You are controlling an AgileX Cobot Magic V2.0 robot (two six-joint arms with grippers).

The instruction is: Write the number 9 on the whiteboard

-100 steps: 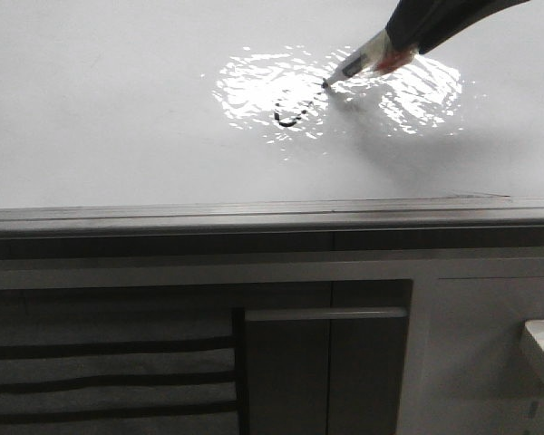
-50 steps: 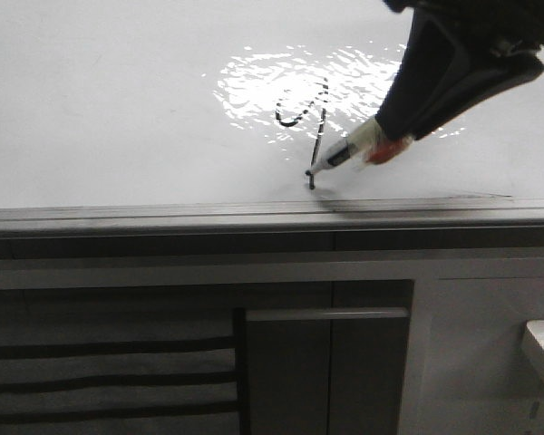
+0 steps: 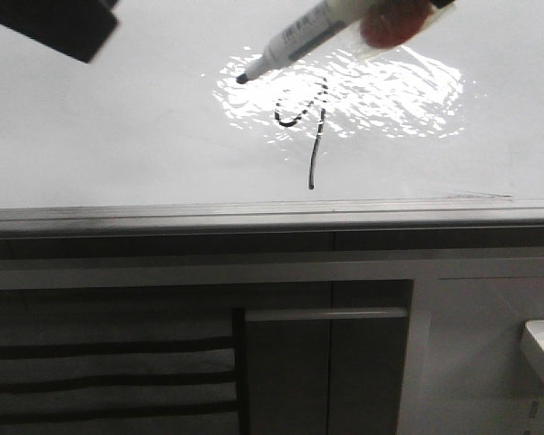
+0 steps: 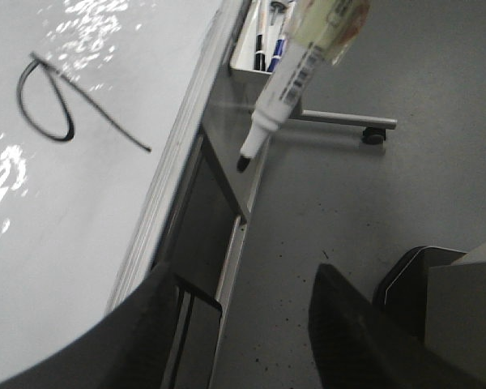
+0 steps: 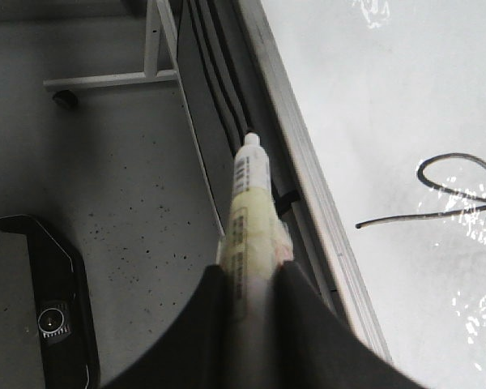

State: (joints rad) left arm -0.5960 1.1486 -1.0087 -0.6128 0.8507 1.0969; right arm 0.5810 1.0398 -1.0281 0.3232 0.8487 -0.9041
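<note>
**9 drawn on board, marker held clear of surface**

The number 9 sits on the whiteboard, approx. mid-board in front view, partly inside the bright rippled glare. Small closed loop up top, long slightly wavy tail running down toward the grey edge rail & stopping just short of it. Also seen in left wrist view and right wrist view, thin black stroke, loop fully closed.

Right arm: fingers clamped on the marker, barrel squeezed between both pads, tip pointing out past the rail side of the board. In front view the marker enters from the upper right, tilted, dark tip near the glare's left end, up & left of the loop; tip looks off the surface, not on the stroke. Reddish blur at its back end, can't tell what it is.

Left arm: fingers spread apart w/ nothing between them, near the board's edge. Blurred dark part of it shows at top left corner in front view.

Below the rail: dark slatted cabinet panels. A tray w/ pens shows in left wrist view, beside the board's edge.
</note>
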